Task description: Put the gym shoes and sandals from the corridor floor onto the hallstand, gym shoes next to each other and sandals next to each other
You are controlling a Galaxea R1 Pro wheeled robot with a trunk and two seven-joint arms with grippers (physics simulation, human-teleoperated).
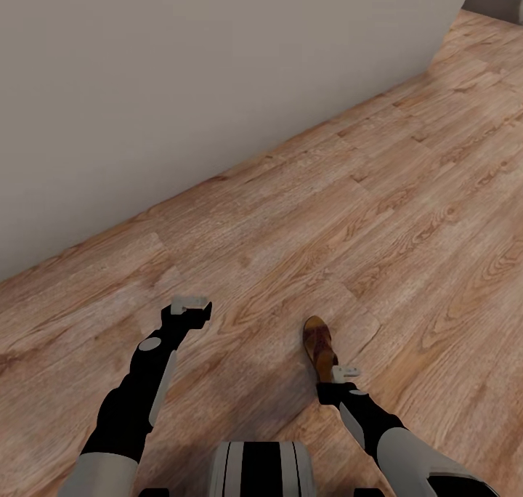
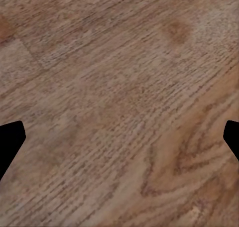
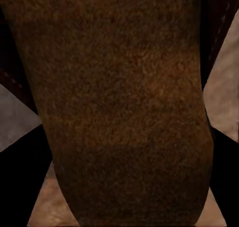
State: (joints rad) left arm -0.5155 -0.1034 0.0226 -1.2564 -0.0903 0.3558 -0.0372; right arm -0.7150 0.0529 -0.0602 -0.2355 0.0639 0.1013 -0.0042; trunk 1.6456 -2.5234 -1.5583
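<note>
Wood-grain floor [image 1: 407, 192] runs diagonally across the head view, knotted planks in light brown, and a plain grey wall [image 1: 181, 83] takes up the upper left, meeting the planks along a slanted line. At far upper right a darker grey strip shows past the end of the wall; we cannot tell what it is. Starting at the left, our left arm reaches forward over bare boards, and our left gripper [image 1: 192, 309] hangs above the floor with nothing in it. Its wrist view looks straight down at the grain, with one dark fingertip [image 2: 10, 140] at one edge and the other at the opposite edge, set wide apart, so the jaws stand spread and empty. Low in the middle of the head view sits the striped black-and-white top of our trunk [image 1: 263, 468]. Moving right, one brown sandal [image 1: 319, 342] lies near the bottom centre, lengthwise away from us. Our right gripper [image 1: 340, 381] is at the sandal's near end, touching it. In the right wrist view the brown leather of the sandal [image 3: 119, 107] sits between the two dark fingers [image 3: 20, 177], close against both, which suggests a clamp on it. We cannot tell whether the sandal rests on the boards or is lifted.
</note>
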